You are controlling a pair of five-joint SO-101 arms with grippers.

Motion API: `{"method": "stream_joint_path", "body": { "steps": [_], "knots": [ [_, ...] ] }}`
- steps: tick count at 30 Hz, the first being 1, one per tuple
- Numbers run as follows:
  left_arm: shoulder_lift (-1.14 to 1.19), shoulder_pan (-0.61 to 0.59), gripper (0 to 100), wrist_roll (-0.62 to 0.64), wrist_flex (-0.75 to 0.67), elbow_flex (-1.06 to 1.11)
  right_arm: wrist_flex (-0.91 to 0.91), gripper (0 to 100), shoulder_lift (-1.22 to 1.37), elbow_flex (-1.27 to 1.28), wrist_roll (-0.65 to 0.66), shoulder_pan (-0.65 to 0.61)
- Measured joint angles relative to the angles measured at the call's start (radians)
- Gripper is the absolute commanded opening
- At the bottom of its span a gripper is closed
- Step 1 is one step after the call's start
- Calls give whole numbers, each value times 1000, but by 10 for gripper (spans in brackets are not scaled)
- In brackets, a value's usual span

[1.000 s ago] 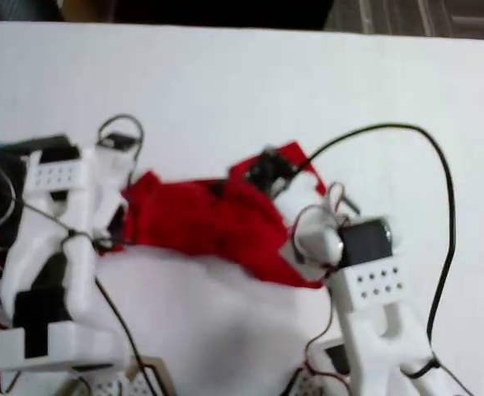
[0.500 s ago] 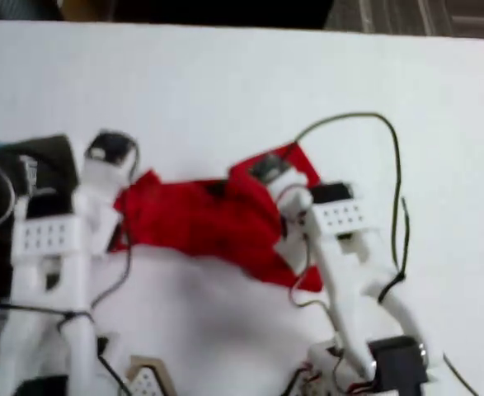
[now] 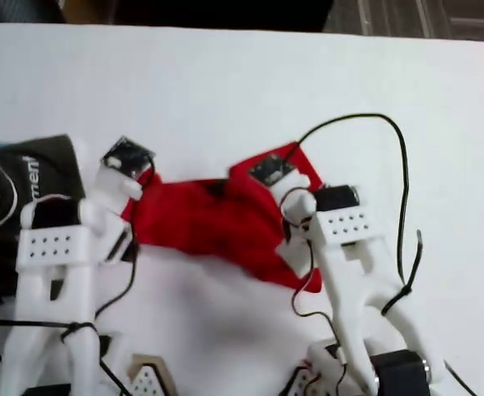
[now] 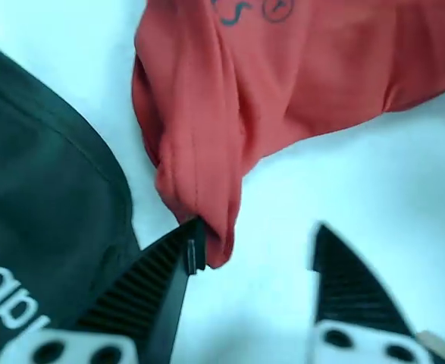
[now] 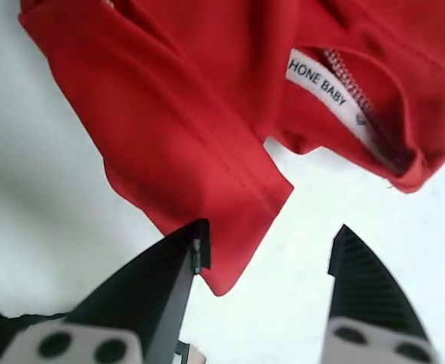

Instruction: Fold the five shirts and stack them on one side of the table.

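I judge the job is well under way. A dark shirt (image 3: 27,177) lies at the worktop's (image 3: 225,82) left edge, seemingly folded, while the red shirt (image 3: 209,219) is bunched and not yet folded; I count at least three garments of five. The red shirt sits midway along the worktop, nearer the arms' edge. Its long axis runs left to right along that edge, labelled neck toward the right end. My left gripper (image 4: 256,243) is spread, one finger touching the shirt's left end. My right gripper (image 5: 271,246) is spread over the right corner, pinching nothing.
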Motion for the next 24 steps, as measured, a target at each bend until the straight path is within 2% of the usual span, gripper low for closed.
{"method": "stream_joint_path", "body": {
  "steps": [5,7,15,19,24],
  "knots": [
    [0,0,278,-137,-2,2,0,262,0,18,0,0],
    [-2,-9,278,-181,-52,35,0,262,0,18,0,0],
    [-3,-133,278,-269,-451,224,0,262,0,18,0,0],
    [-3,-207,278,-241,-641,273,3,262,0,18,0,0],
    [-3,-242,278,-81,-712,241,3,262,0,18,0,0]
  ]
}}
